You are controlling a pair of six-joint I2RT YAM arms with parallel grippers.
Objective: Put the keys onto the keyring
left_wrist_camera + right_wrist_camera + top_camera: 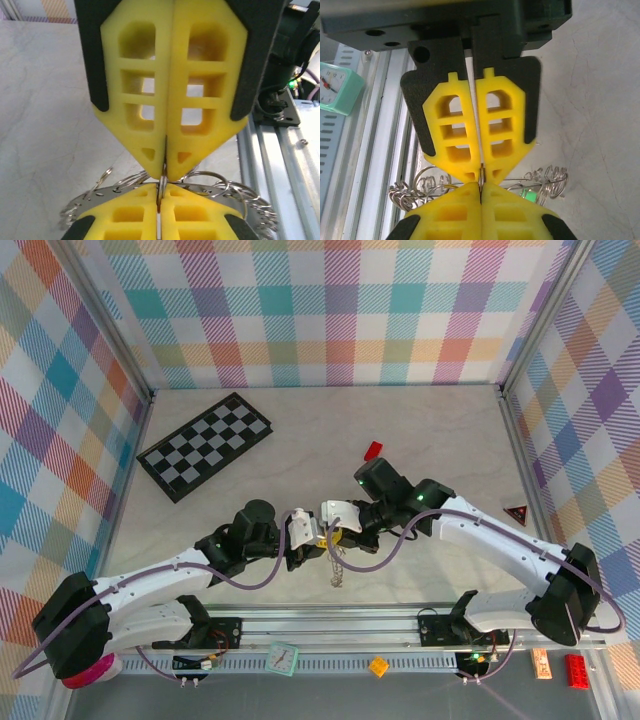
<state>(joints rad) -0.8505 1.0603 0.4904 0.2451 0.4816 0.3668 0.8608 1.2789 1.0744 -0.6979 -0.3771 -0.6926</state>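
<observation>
Both grippers — left gripper and right gripper — are pinched shut, tip to tip, on the keyring, which hangs over the pale, marble-look table by the middle of its near edge, with bright checked walls on three sides.

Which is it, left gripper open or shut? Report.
Shut. Left gripper pads meet only at the tips, pinching a thin metal sliver there; what that is, cannot tell.

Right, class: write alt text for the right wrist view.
The left gripper and right gripper, with yellow latticed fingers, meet tip to tip, pinching a thin metal piece. Loops of the silvery wire keyring spread behind them over the pale table.
</observation>
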